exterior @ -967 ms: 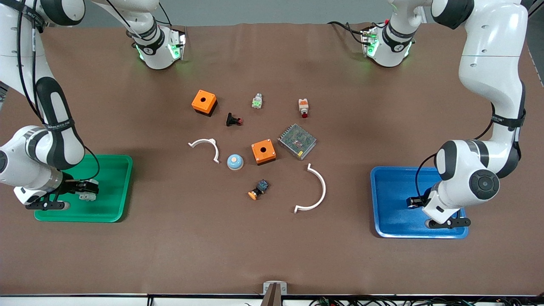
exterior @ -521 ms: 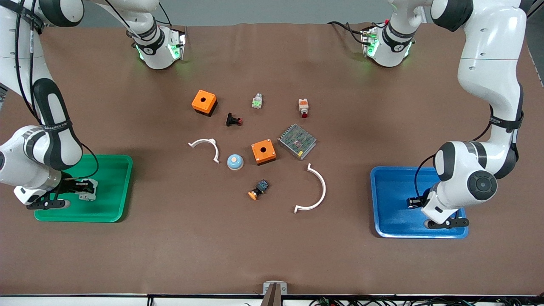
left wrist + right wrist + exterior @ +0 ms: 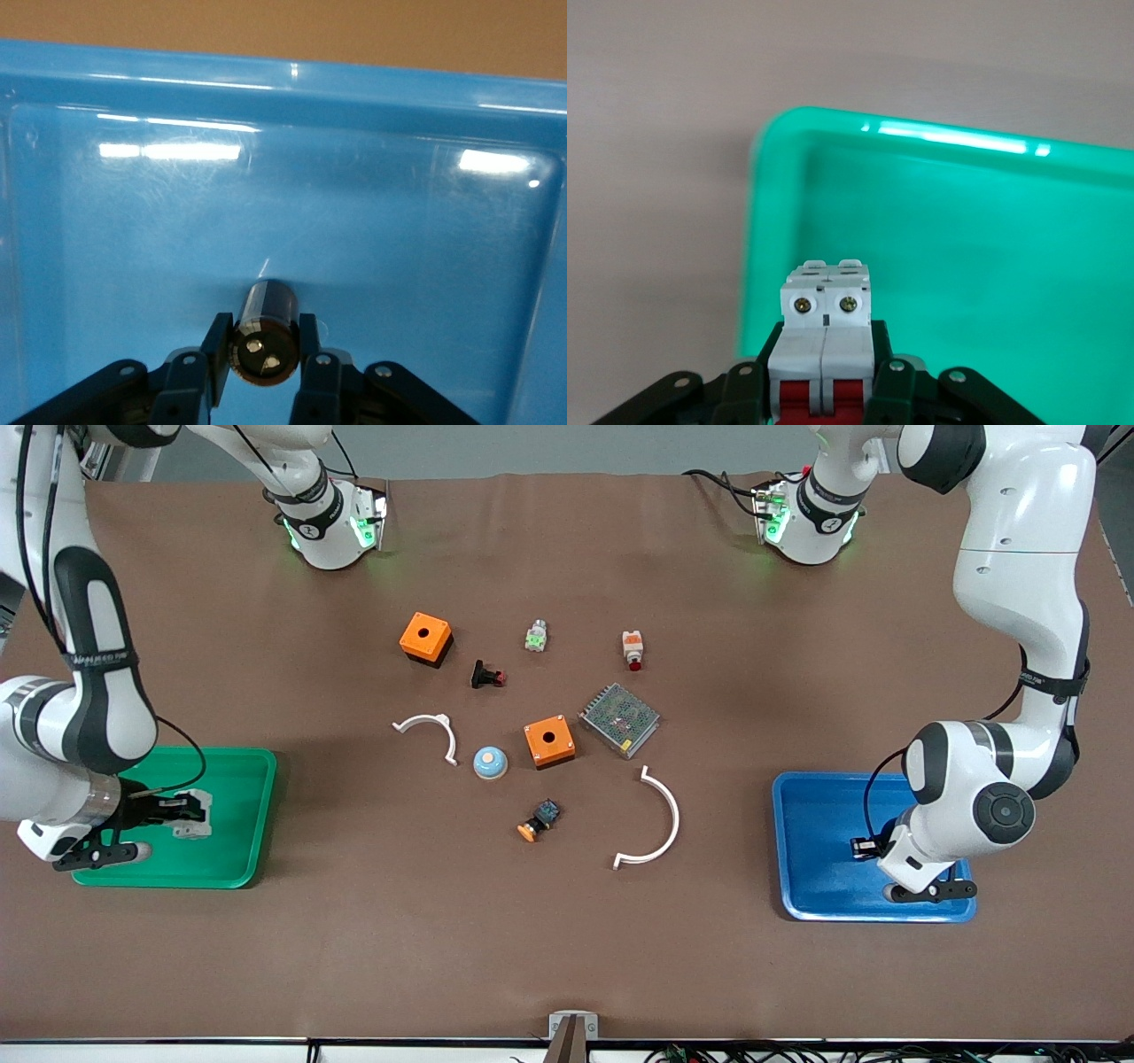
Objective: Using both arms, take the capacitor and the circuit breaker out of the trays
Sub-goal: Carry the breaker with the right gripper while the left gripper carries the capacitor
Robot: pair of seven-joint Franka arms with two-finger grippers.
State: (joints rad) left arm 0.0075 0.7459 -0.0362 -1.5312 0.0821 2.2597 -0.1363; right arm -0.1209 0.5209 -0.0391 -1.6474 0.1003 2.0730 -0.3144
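Note:
My left gripper [image 3: 861, 849] is low inside the blue tray [image 3: 815, 815], toward the left arm's end of the table. It is shut on the capacitor [image 3: 263, 350], a stubby black cylinder with two pale marks on its end, held between the fingers [image 3: 264, 326] just above the tray floor [image 3: 354, 221]. My right gripper [image 3: 182, 815] is over the green tray [image 3: 235, 793] and shut on the breaker [image 3: 193, 825]. In the right wrist view the breaker [image 3: 827, 305] is white-grey with red at its base, gripped [image 3: 828, 345] above the tray [image 3: 966, 230].
Mid-table lie two orange boxes [image 3: 425, 638] [image 3: 548, 741], a black red-tipped button [image 3: 486, 676], a black-blue button with orange cap [image 3: 539, 820], a white-orange part [image 3: 632, 649], a mesh-topped metal box [image 3: 619, 719], a blue dome [image 3: 490, 762] and two white curved pieces [image 3: 430, 731] [image 3: 660, 824].
My right arm has shifted toward the table's edge while its gripper keeps the breaker over the green tray. My left gripper has sunk slightly in the blue tray and closed on the capacitor.

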